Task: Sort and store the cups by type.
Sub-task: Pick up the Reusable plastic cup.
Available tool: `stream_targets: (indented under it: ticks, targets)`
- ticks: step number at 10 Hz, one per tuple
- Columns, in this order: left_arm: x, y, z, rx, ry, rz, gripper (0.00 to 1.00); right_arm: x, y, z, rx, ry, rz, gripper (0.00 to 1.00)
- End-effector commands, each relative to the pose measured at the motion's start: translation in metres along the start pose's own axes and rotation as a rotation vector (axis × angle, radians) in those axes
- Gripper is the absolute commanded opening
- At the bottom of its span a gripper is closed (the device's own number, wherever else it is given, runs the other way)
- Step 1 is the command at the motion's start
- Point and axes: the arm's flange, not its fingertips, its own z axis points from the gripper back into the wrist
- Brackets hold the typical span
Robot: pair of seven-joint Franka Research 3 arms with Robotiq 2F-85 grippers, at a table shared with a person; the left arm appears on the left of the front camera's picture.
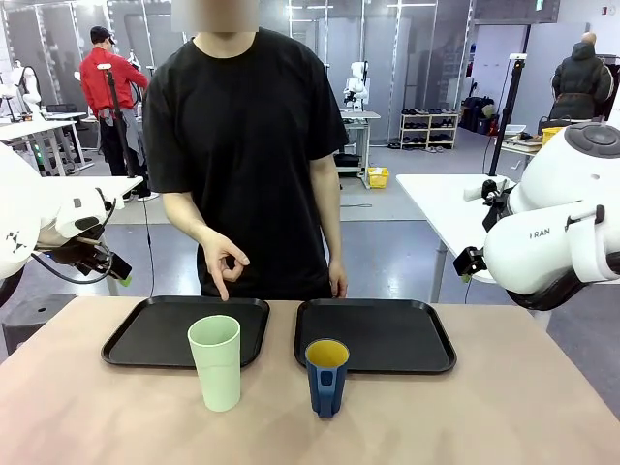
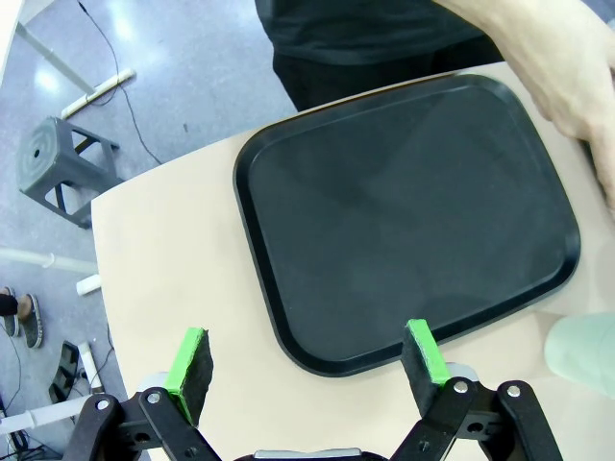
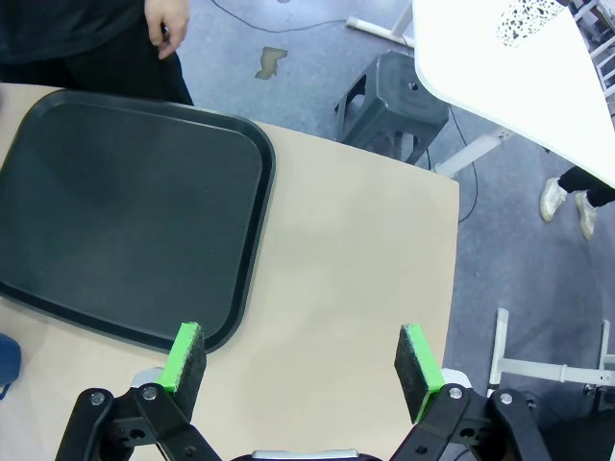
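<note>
Your left gripper [image 2: 306, 338] hangs with its green pads wide apart and nothing between them, above the near edge of the left tray [image 2: 404, 202]. Your right gripper [image 3: 298, 333] is spread just as wide and also holds nothing; it hovers over bare table [image 3: 346, 250] just beside the outer edge of the right tray [image 3: 115, 221]. Both cups stand upright on the table on your side of the trays. The green tumbler [image 1: 215, 361] is in front of the left tray's near corner towards the middle, and the blue mug [image 1: 326, 376], yellow inside, is in front of the right tray's near rim with its handle turned towards you. You cannot tell whether either cup touches its tray. The two are near each other but apart. Across the table a person stands at the far edge, one hand [image 1: 221, 260] lowered over the far rim of the left tray with a finger pointing down.
</note>
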Motion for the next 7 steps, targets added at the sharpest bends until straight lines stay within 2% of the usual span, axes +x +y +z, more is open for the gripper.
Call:
stream_targets:
  ticks: [1,6,7]
  targets:
    - [-0.0007,0.0024,-0.0005,-0.005,-0.001,0.007,1.00,0.0010,-0.0003,-0.0012,-0.005,0.000,0.008,1.00]
    - [0.0000,0.0000,0.0000,0.000,0.000,0.000,1.00,0.0010,-0.0003,-0.0012,-0.005,0.000,0.008,1.00]
    - [-0.0001,0.0005,0.0013,-0.060,0.020,-0.152,1.00,0.0010,-0.0003,-0.0012,-0.005,0.000,0.008,1.00]
